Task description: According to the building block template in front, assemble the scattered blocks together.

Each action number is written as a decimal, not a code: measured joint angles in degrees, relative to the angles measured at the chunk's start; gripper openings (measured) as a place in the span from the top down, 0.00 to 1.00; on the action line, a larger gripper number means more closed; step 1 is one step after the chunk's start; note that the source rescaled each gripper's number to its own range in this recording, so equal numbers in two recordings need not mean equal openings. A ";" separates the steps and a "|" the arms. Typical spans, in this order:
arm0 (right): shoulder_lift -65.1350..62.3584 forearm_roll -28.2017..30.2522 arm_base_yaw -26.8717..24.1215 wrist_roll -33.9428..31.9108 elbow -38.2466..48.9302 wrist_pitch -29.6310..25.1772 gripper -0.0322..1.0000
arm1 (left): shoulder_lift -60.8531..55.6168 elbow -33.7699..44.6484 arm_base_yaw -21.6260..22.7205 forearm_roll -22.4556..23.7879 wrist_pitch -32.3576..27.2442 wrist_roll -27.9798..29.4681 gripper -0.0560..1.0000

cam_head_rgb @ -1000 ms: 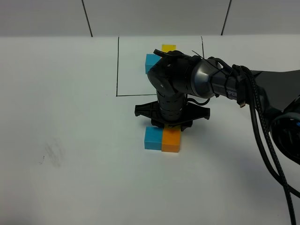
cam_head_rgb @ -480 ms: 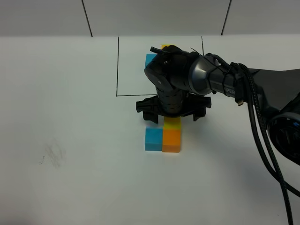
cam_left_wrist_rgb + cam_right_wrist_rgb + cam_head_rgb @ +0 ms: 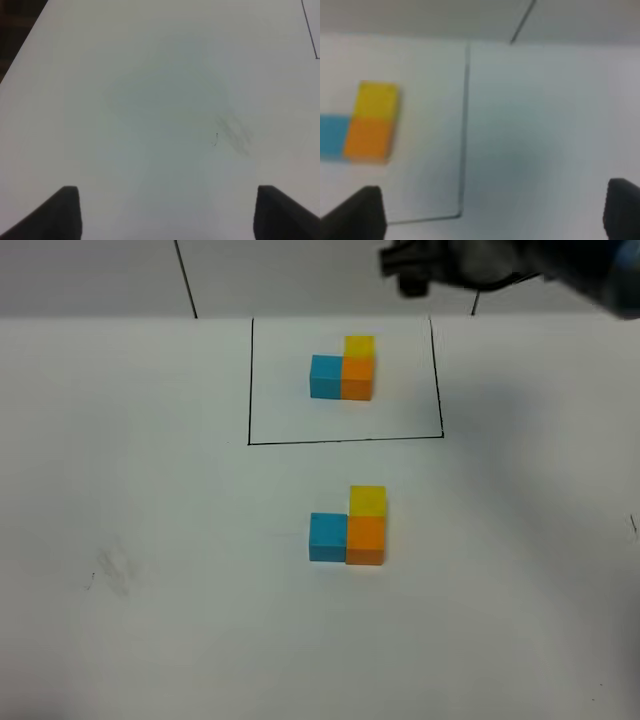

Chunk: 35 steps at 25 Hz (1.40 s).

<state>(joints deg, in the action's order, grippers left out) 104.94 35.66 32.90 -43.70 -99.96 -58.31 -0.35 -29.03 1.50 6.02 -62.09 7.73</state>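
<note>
Below the drawn frame holding the building block template (image 3: 343,370), your scattered blocks (image 3: 351,528) sit joined, copying its L so the two can be compared: blue and orange run left-right, yellow juts toward the frame. Both grippers, left (image 3: 165,212) and right (image 3: 492,212), show fingertips spread apart, gripping nothing.

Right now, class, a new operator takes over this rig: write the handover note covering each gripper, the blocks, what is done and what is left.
Left gripper: open, empty, above bare table.
Right gripper: open, empty, raised up and away to the right of the building block template inside its black drawn rectangle.
Scattered blocks: blue block beside orange block, yellow block behind the orange, all touching, in front of the rectangle.
Done: the L shape appears to match the template.
Left: probably nothing beyond checking alignment.
</note>
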 joint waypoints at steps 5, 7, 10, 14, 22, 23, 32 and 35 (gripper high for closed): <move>-12.81 -3.73 -14.14 14.82 -0.11 -3.15 0.18 | 0.00 0.00 0.00 0.00 0.00 0.00 0.38; -17.42 -5.37 -20.24 21.85 -0.11 -4.87 0.18 | 0.00 0.00 0.00 0.00 0.00 0.00 0.38; -24.09 -6.57 -29.25 33.99 -0.11 -9.45 0.18 | 0.00 0.00 0.00 0.00 0.00 0.00 0.38; -31.62 -10.07 -39.00 46.98 1.44 -11.15 0.18 | 0.00 0.00 0.00 0.00 0.00 0.00 0.38; -53.95 -15.81 -38.82 51.92 14.69 -11.44 0.20 | 0.00 0.00 0.00 0.00 0.00 -0.05 0.38; -57.65 -16.33 -37.36 52.83 17.71 -11.11 0.20 | 0.00 0.00 0.00 0.00 0.00 -0.05 0.38; -88.38 -23.14 -28.49 55.47 42.75 -1.19 0.21 | 0.00 0.00 0.00 0.04 0.00 -0.05 0.38; -96.95 -26.25 -28.12 55.58 49.87 -0.08 0.21 | 0.00 0.00 0.00 0.04 0.00 -0.05 0.38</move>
<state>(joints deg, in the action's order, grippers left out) 7.99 9.41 4.78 11.88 -50.09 -58.39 -0.35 -29.03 1.50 6.06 -62.09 7.68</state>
